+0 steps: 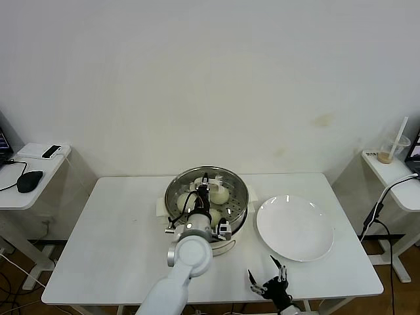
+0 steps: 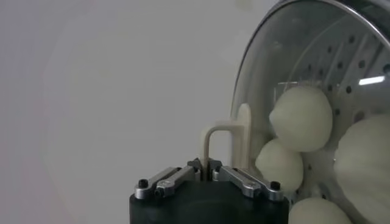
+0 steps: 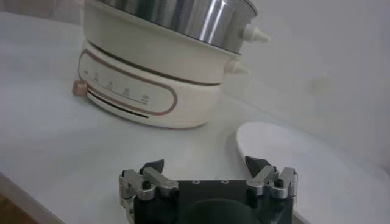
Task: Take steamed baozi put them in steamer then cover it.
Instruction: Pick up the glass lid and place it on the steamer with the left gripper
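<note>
Left pincer point(image 2: 207, 170) is clamped shut, arm extended forward; right pincer point(image 1: 268, 274) waits low, fingers spread.

hidden: steamer point(image 1: 239, 190) front, behind left arm | in full view: plate point(image 3: 286, 152)

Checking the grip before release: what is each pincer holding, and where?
Left pincer grips the cover by its cream handle; right pincer holds nothing.

Glass cover point(image 2: 292, 73) over steel steamer point(image 1: 240, 197), cream baozi point(image 2: 301, 119) inside
</note>
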